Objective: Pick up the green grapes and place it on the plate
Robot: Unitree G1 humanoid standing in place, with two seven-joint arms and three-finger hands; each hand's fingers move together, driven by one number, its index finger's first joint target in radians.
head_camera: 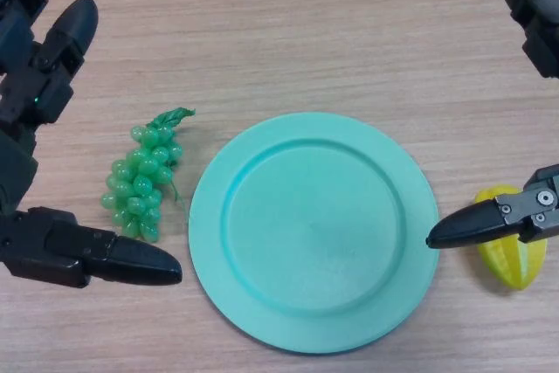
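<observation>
Fingers of my left hand (pixel 52 155) are straight and spread wide, and they hold nothing. One of them points away from me at the far left, and the thumb lies low at the near left, its tip in my view just beside the near end of the grapes (pixel 140 183). But the grapes lie well below this hand, and I see no contact with them.

The grapes lie flat on the table (pixel 288 32), left of the plate (pixel 314 231) and close to its rim, with the small leaf and stem turned to the far side. The plate is bare; nothing is on it.

On the right, one finger of my right hand (pixel 511 220) reaches toward the right rim of the plate, and another part of that hand shows at the far right corner. These fingers also look straight and hold nothing. Behind the near one lies a yellow fruit (pixel 511 259) (a star fruit, I think, but it is half hidden), which is no part of my task.

As I judge it, the task is only at its start. What seems ready is the left hand: it is open, but still high above the grapes. What is left is almost everything: to lower the hand, to close on the bunch, to lift it, to carry it a short way right over the rim, and to set it down on the plate.
</observation>
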